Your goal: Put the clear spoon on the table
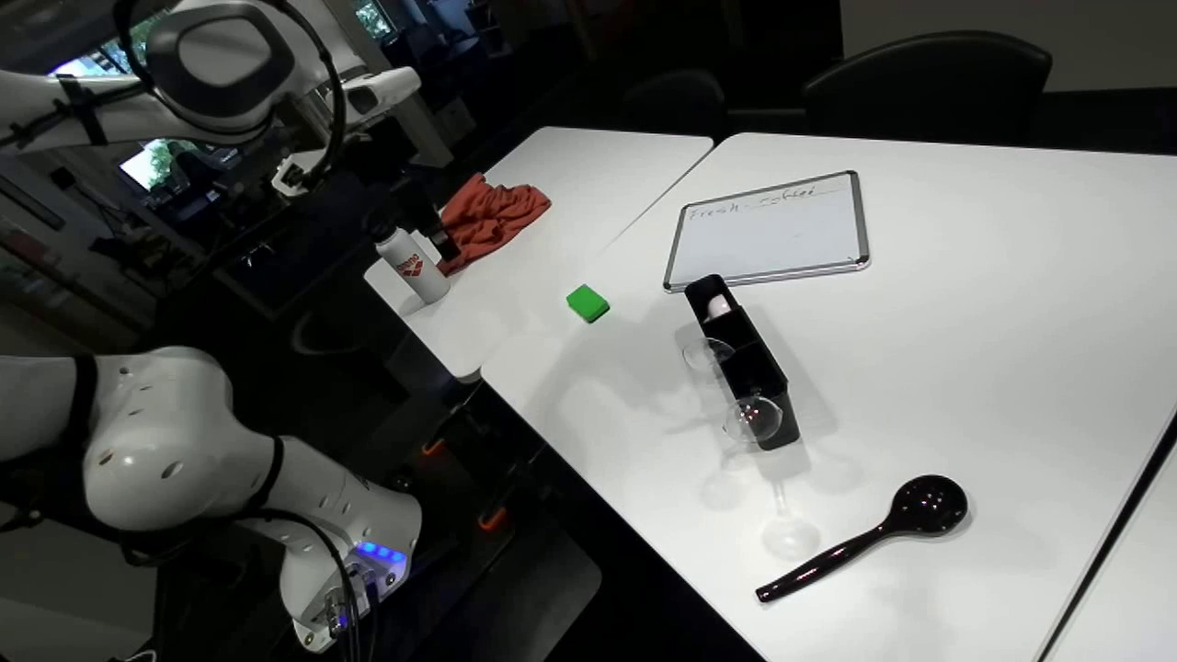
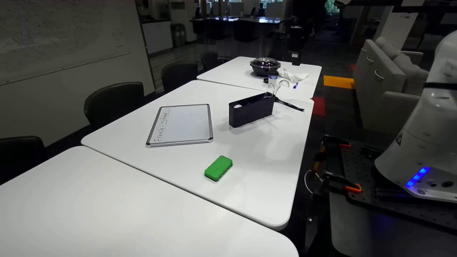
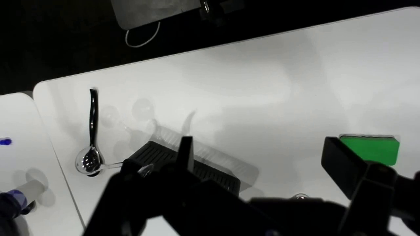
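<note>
Two clear spoons stand with their bowls up in a black box on the white table (image 1: pixel 1011 322). Their bowls show in an exterior view (image 1: pixel 754 418) (image 1: pixel 707 354) and stick up over one end of the box in another exterior view (image 2: pixel 284 84). In the wrist view a clear spoon (image 3: pixel 88 160) extends left of the box, and a second clear bowl (image 3: pixel 146 170) is partly hidden by the gripper. My gripper (image 3: pixel 258 144) is open and empty above the table. Its left finger overlaps the box. In an exterior view it is hard to make out against the dark background.
The black box (image 1: pixel 749 368) has compartments. A black ladle (image 1: pixel 929 506), green eraser (image 1: pixel 588 303) and small whiteboard (image 1: pixel 772 230) lie around it. A white bottle (image 1: pixel 414 265) and red cloth (image 1: pixel 492 216) are at the far end. A lidded black bowl (image 2: pixel 265 66) stands farther back.
</note>
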Controlling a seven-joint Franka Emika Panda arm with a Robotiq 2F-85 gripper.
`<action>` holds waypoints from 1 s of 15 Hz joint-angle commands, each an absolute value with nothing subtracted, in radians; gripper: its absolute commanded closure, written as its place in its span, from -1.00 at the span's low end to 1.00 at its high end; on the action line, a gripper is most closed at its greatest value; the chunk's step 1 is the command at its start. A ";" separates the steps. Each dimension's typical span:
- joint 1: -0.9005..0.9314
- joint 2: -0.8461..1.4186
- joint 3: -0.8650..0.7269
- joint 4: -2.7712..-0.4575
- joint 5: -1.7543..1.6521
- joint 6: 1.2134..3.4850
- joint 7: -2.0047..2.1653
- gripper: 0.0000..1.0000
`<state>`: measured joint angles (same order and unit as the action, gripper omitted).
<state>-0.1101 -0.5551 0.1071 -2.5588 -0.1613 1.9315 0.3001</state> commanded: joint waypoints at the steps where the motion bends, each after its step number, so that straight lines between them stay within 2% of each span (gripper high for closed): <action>1: -0.141 -0.494 0.076 -2.520 -0.180 1.992 0.367 -1.00; 10: -0.344 -0.262 0.051 -2.527 -0.446 2.460 0.791 -1.00; 15: -0.462 -0.118 0.078 -2.519 -0.798 2.550 1.199 -1.00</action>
<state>-0.3972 -0.1883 0.0493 -2.5331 -0.6457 2.5237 1.0046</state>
